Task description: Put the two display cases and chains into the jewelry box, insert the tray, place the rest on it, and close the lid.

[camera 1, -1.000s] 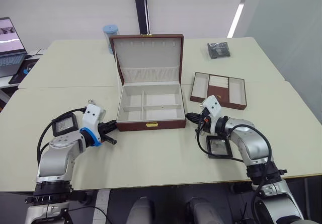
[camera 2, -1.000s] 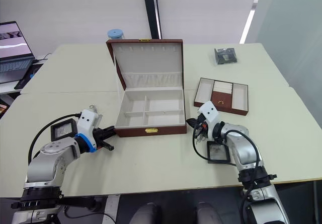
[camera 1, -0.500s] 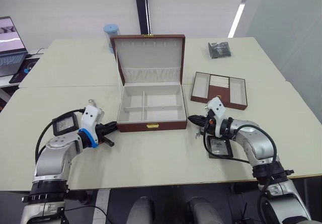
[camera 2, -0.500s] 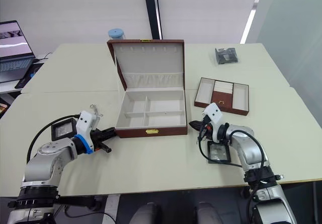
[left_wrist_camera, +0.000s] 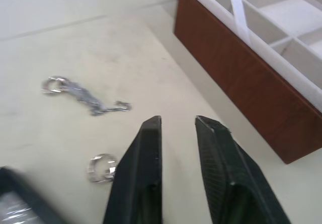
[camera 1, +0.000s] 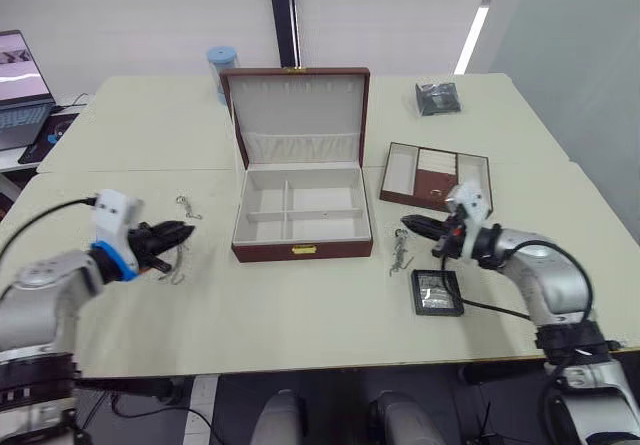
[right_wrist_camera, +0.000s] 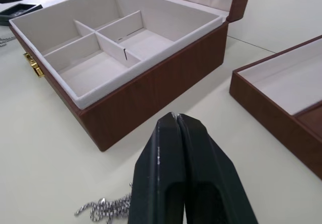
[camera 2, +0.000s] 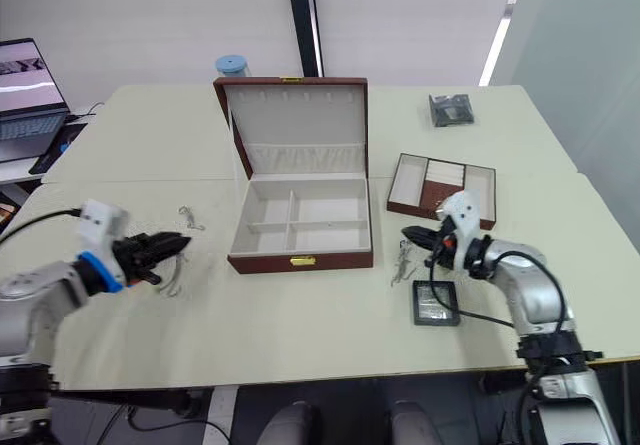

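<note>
Nothing's packed yet: jewelry box (camera 1: 300,215) is sitting open & empty, tray (camera 1: 436,177) beside it on the counter, display case (camera 1: 437,292) near my right claw (camera 1: 408,223), which is pressed together. Left claw (left_wrist_camera: 177,125) is hovering slightly apart over chains (left_wrist_camera: 83,94).

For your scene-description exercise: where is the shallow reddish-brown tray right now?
In the head views, the shallow reddish-brown tray sits on the table on the robot's right, beside the open reddish-brown jewelry box, just beyond the right gripper.
</note>
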### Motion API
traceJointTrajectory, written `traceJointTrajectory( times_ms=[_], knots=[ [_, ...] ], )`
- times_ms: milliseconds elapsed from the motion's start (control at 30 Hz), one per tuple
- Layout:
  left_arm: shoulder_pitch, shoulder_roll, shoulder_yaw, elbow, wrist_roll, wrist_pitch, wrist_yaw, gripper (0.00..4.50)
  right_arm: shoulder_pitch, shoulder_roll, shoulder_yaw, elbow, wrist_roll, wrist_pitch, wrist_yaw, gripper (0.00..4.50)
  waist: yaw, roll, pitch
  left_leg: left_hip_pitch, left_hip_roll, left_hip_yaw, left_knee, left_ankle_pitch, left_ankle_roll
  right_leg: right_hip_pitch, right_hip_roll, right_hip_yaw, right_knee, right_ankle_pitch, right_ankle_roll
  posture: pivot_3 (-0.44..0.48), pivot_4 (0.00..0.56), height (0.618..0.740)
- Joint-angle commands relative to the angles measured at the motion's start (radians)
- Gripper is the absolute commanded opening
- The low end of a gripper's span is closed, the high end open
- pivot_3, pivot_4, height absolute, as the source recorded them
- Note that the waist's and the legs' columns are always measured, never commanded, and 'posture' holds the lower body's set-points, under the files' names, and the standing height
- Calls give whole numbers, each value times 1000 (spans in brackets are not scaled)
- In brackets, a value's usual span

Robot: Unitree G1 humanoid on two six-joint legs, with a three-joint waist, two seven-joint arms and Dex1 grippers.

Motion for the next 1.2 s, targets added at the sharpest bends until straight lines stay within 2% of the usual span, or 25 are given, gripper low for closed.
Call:
traceJointTrajectory(
  times_ms=[33, 133, 233, 367, 400, 600, 1200],
  knots=[
    [64, 83, 92, 25, -21, -4, -61, 2542, 43, -95, -86, -37, 59, 4, 65, 1187, 0, 0, 0, 0, 0, 0, 0, 0, 0, 0, 0, 0, 0, 0, 0, 0, 150, 740],
    [151, 136, 156, 60, -8, -25, -83, 3573, 84, -189, -131, -18, 65, -14, 107, 2151, -2, 1, 0, 0, 0, 0, 0, 0, 0, 0, 0, 0, 0, 0, 0, 0, 150, 740],
    [238, 170, 197, 87, 18, -57, -96, 4412, 128, -271, -156, 8, 57, -41, 154, 2991, -1, 1, 0, 1, 1, 0, 0, 0, 1, 0, 0, 0, 1, 0, 0, 0, 150, 740],
    [312, 195, 248, 117, 40, -88, -94, 4500, 177, -353, -177, 56, 50, -66, 206, 4327, 0, 1, 0, 1, 1, 0, 0, 1, 1, 0, 0, 0, 0, 0, -1, 0, 150, 740],
    [328, 202, 257, 129, 48, -99, -94, 4500, 187, -371, -182, 69, 50, -72, 220, 4461, 0, 1, 0, 1, 1, 0, 0, 1, 1, 0, 0, 0, 0, 0, -1, 0, 150, 740],
    [361, 234, 276, 203, 80, -157, -96, 4500, 242, -431, -179, 100, 33, -120, 260, 4461, 0, 1, 0, 1, 1, 0, -1, 1, 1, 0, -1, 0, 0, 0, -1, 0, 150, 740],
    [321, 221, 236, 194, 88, -184, -95, 4500, 213, -410, -173, 114, 52, -137, 256, 4461, -1, 1, 0, 1, 0, 1, 0, 1, 1, 0, -1, 0, 1, 0, -1, 0, 150, 740]
  ],
)
